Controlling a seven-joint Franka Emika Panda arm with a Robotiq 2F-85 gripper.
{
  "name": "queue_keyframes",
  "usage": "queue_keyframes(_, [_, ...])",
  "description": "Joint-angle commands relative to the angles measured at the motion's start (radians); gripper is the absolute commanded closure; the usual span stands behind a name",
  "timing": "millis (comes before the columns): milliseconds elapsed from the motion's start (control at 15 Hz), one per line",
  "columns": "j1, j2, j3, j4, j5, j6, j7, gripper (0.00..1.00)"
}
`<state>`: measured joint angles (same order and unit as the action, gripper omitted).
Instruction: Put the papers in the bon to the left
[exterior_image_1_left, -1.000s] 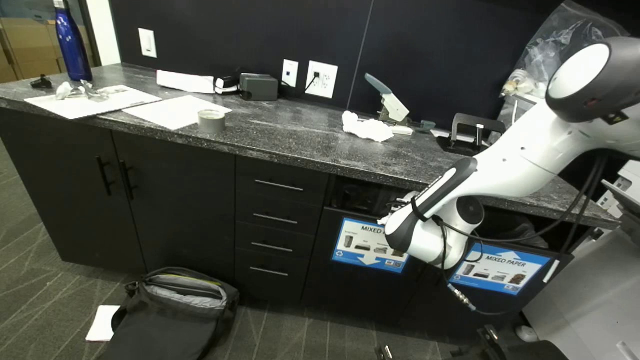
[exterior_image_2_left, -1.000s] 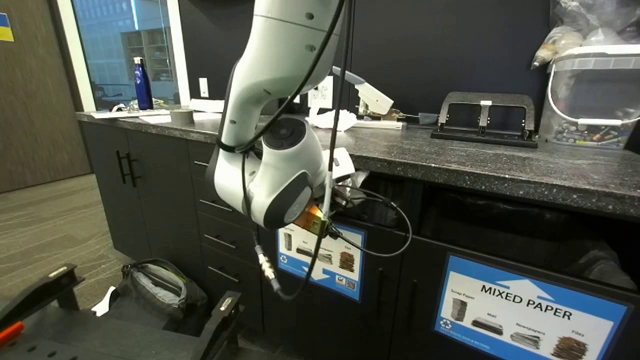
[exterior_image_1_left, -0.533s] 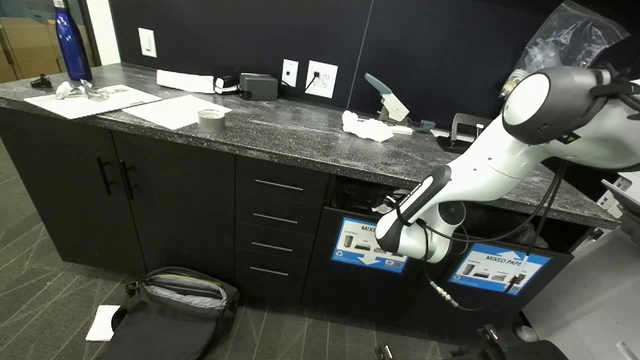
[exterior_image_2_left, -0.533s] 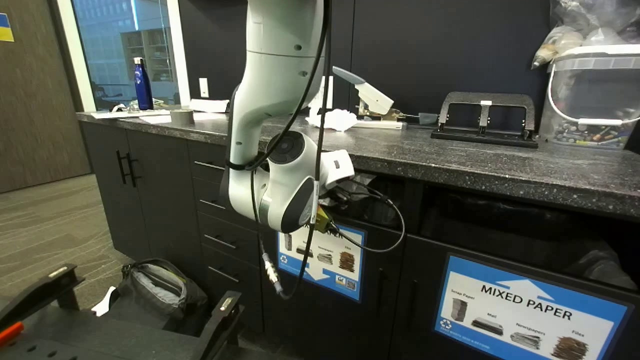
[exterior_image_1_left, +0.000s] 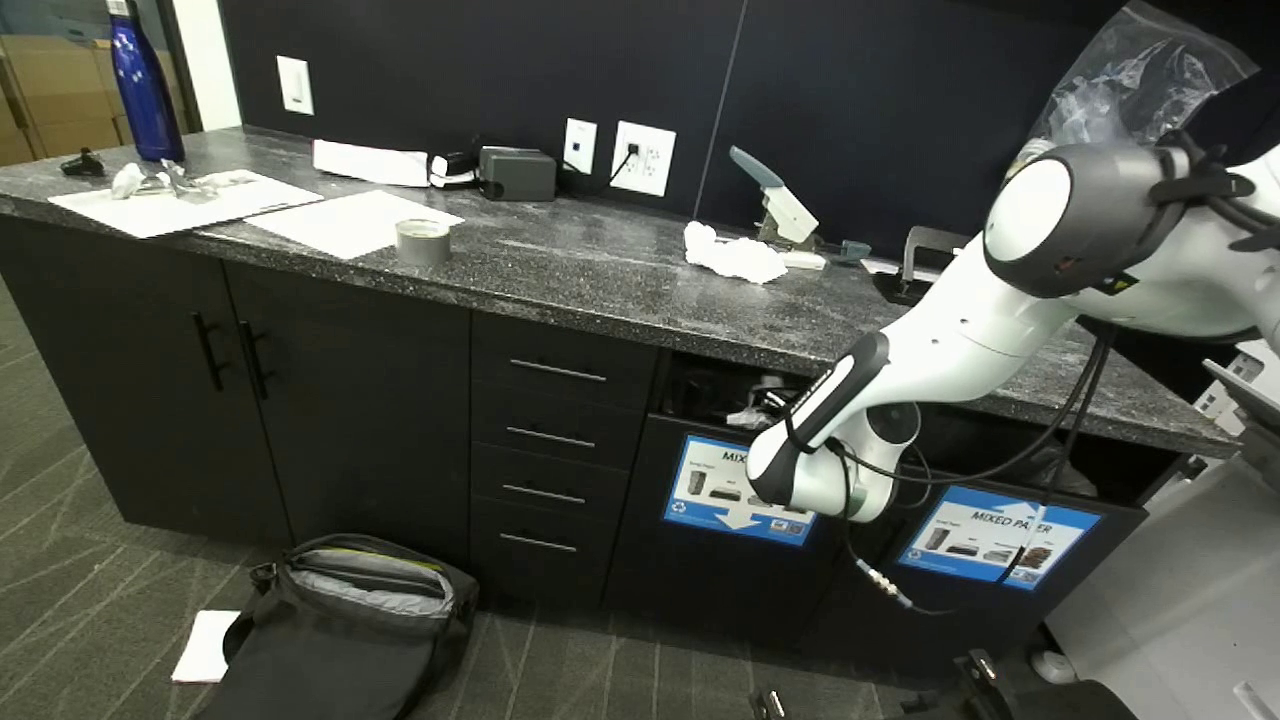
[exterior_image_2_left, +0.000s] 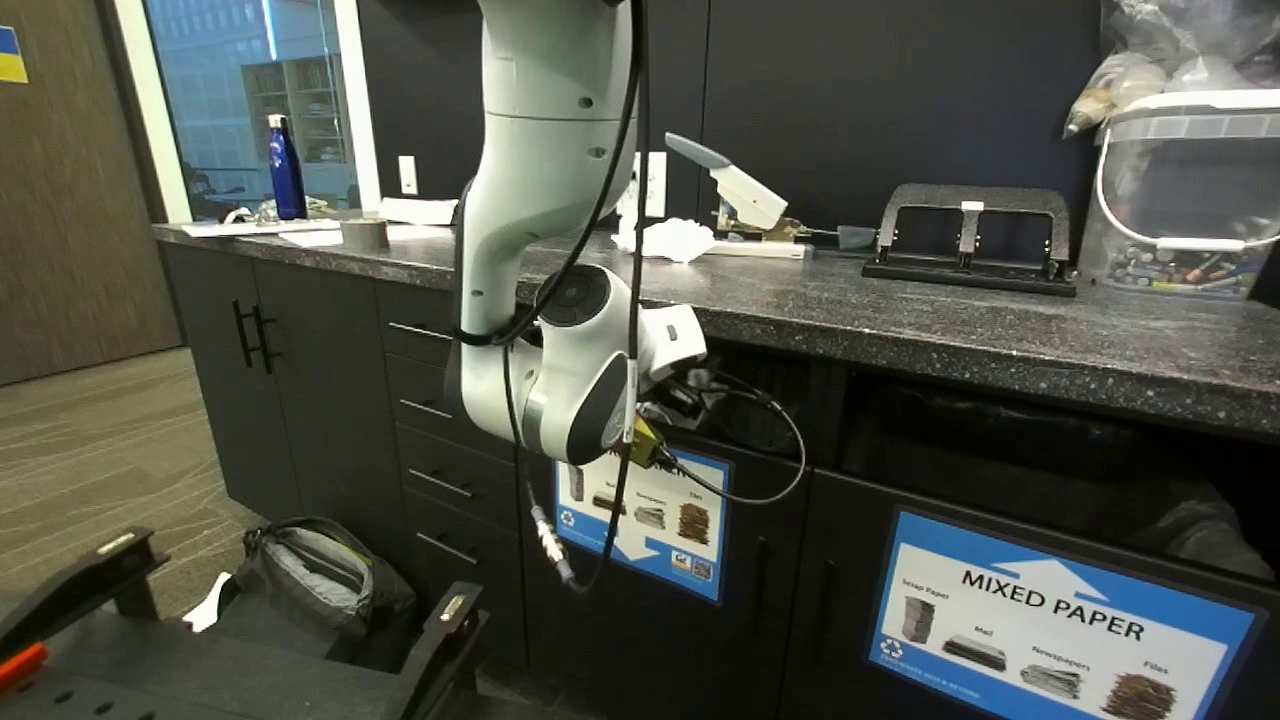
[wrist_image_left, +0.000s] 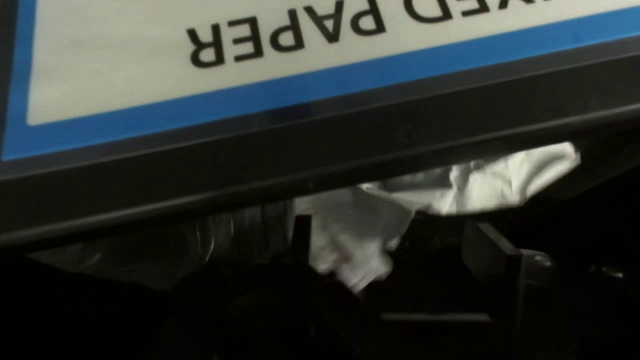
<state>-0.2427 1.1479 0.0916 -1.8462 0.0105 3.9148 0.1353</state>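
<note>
Wrist view: crumpled paper (wrist_image_left: 442, 200), long axis from lower left to upper right, tool (wrist_image_left: 390, 227) with jaws apart

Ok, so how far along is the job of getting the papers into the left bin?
Done, apparently: crumpled paper is at the opening of the left bin. In hand: the drop; the gripper stands open there, but whether the paper is loose or fully in, I can't tell. Left, on the counter: the white wad by the stapler and probably the scraps on the flat sheet.
</note>
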Motion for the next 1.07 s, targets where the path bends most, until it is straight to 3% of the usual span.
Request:
queue_keyframes(0, [0.013, -0.102, -0.017, -0.104, -0.016, -0.111, 0.015, 0.00])
queue_keyframes(467, [-0.015, -0.431, 0.003, -0.444, -0.089, -0.265, -0.004, 0.00])
queue_keyframes(667, [-0.033, -0.592, 0.016, -0.569, -0.155, -0.445, -0.026, 0.00])
queue_keyframes(867, [-0.147, -0.755, 0.133, -0.636, -0.243, -0.694, -0.056, 0.00])
queue_keyframes(1000, [-0.272, -0.832, 0.277, -0.640, -0.274, -0.863, -0.097, 0.00])
